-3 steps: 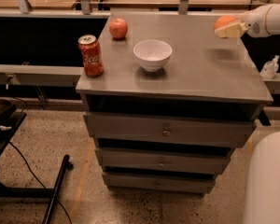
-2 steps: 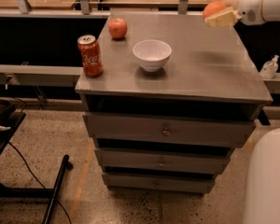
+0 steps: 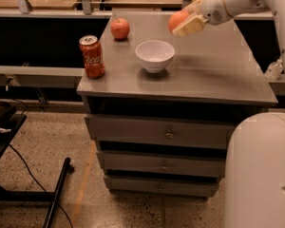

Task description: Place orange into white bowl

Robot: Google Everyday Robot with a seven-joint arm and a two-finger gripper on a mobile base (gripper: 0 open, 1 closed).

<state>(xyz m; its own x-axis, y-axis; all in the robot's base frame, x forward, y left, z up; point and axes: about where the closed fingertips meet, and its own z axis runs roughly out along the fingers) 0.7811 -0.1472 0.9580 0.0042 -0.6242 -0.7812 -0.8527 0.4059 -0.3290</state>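
Gripper (image 3: 187, 18), fingers clamped on the orange (image 3: 176, 19), hangs near the table's (image 3: 213, 75) far edge, right of the white bowl (image 3: 155, 55); held high, likely to clear its rim.

Open air between the gripper (image 3: 185, 19), clasped on the orange (image 3: 175, 19) above the back of the cabinet top (image 3: 218, 68), and the white bowl (image 3: 155, 55) lower left of it. Bowl's mouth open straight upward. Left of the bowl, well apart: upright soda can (image 3: 92, 56) at the front-left edge, apple (image 3: 119, 28) at the back. Bare surface across the right half.
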